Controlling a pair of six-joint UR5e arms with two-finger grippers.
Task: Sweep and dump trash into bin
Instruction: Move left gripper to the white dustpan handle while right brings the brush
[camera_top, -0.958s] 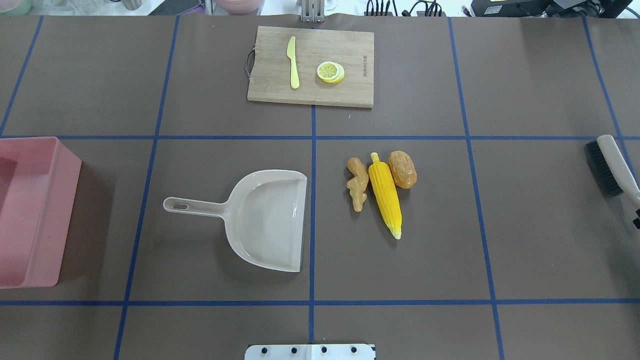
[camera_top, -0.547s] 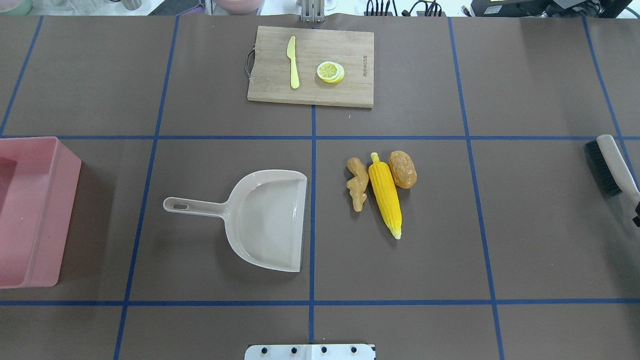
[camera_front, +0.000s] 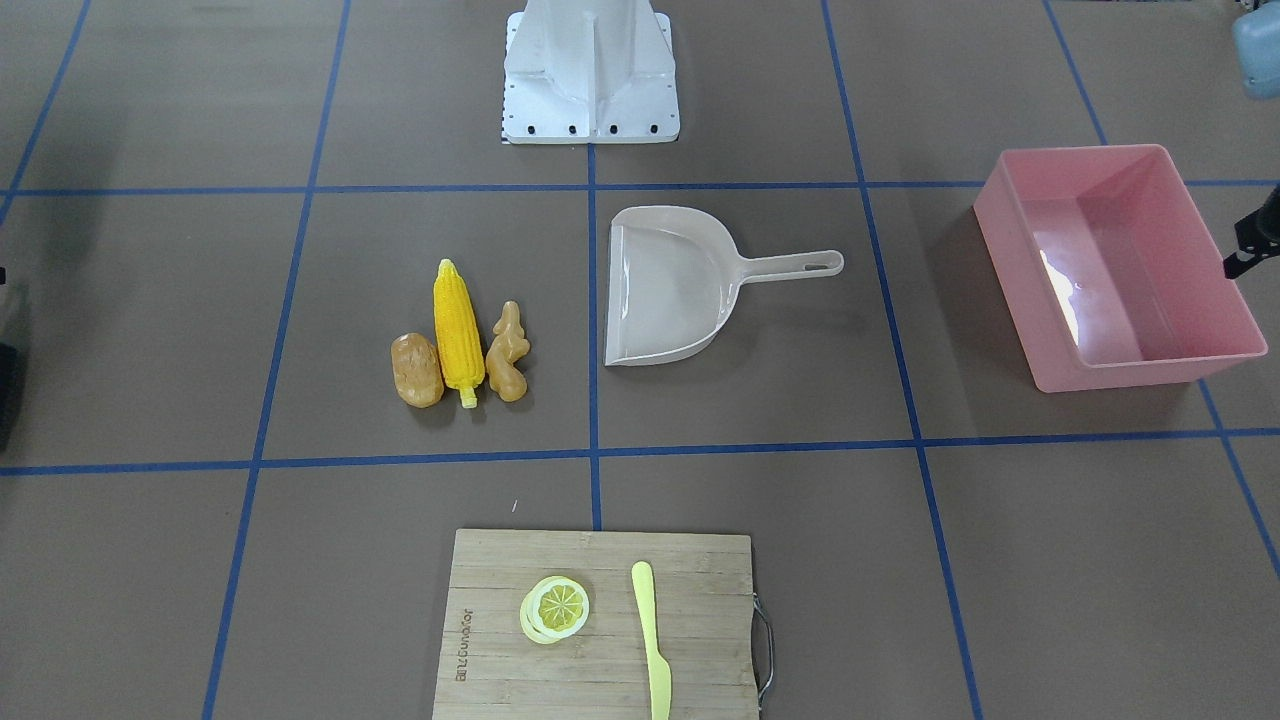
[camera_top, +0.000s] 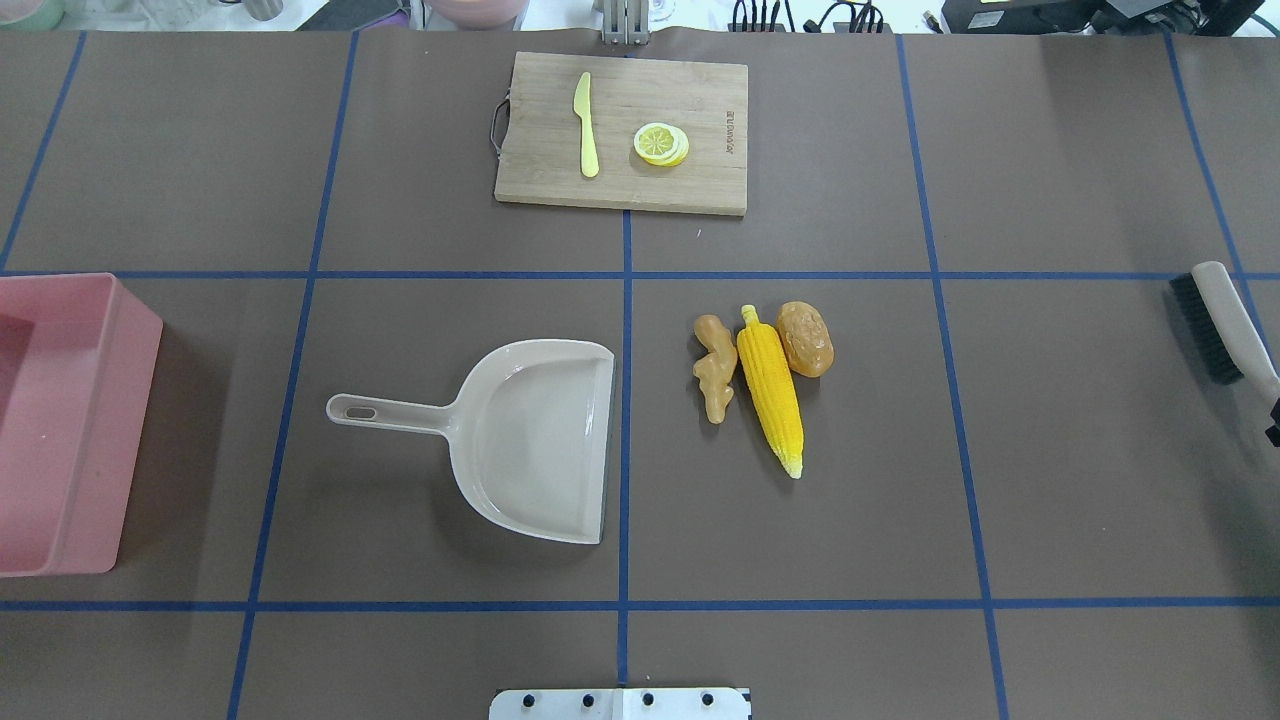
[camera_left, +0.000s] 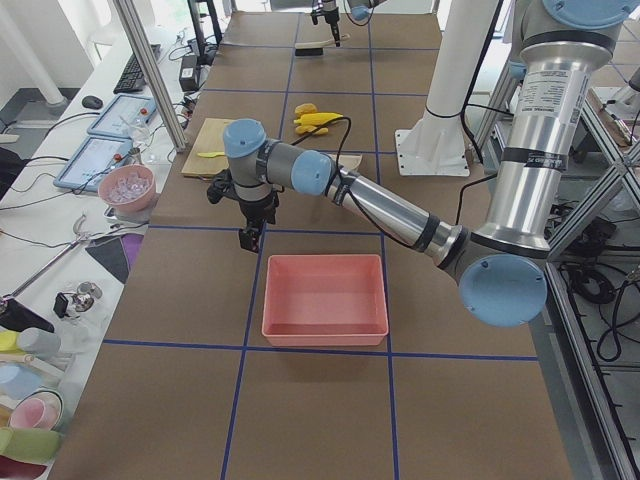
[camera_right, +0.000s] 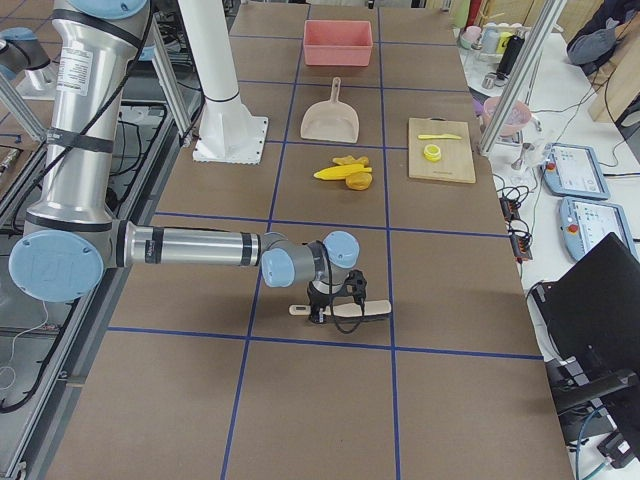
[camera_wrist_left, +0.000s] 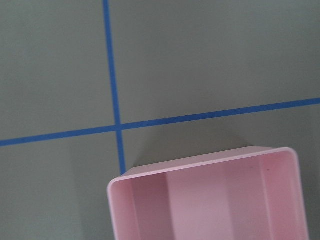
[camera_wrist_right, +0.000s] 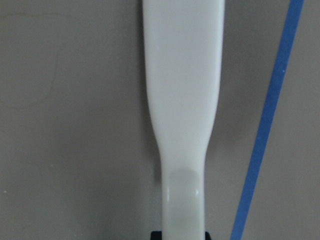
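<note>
Right gripper (camera_wrist_right: 182, 235) looks clamped on the handle of the beige plastic brush with black bristles (camera_top: 1226, 315), dark jaws showing either side of it, far out on the robot's right. The left gripper (camera_left: 250, 238) hangs just beside the pink rectangular plastic bin (camera_front: 1015, 285), and it is spread wide. Trash lies in one cluster, well apart from the brush. The yellow corn cob (camera_top: 770, 400) sits between the tan knobbly ginger root (camera_top: 715, 368) and the brown oval potato (camera_top: 806, 340) — all near the open lip of the beige dustpan (camera_top: 540, 440), which nothing holds. Likely trouble: a sweep could shove the loose pan away, the round corn could roll past the lip, and a grip well back from the bristles may let the brush twist.
</note>
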